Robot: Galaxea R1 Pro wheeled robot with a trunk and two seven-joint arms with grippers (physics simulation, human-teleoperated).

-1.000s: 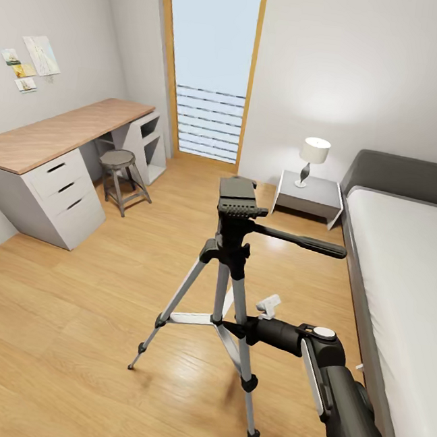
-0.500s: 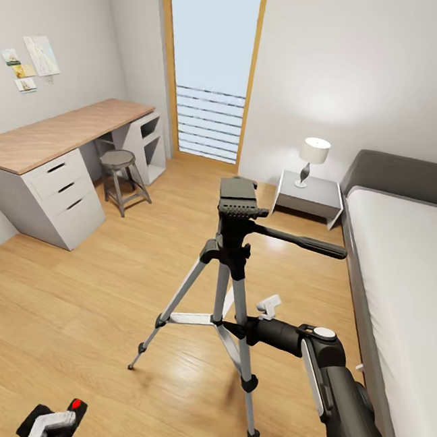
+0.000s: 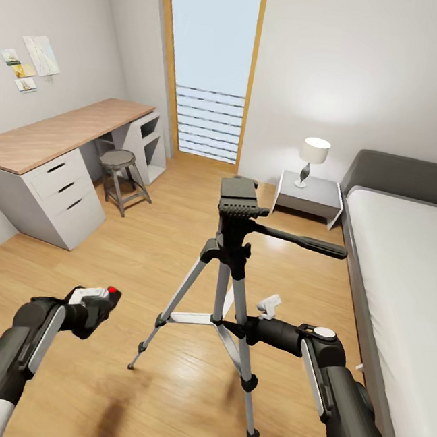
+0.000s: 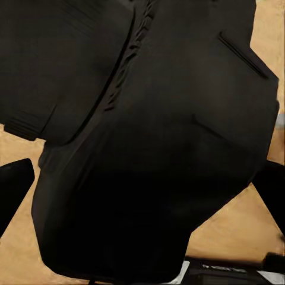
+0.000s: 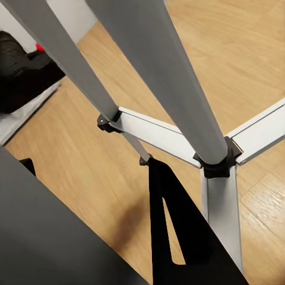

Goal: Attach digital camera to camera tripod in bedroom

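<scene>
Head view: the camera tripod stands on the bedroom floor. Left of it, the left tool is clenched on the digital camera; the right tool sits at its legs, grip unclear.

Left wrist view: the camera's black body looms close.

Right wrist view: silver tripod legs pass close, over the floor.

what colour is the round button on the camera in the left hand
Bright red, on the small black digital camera; the head view shows it best.
</scene>
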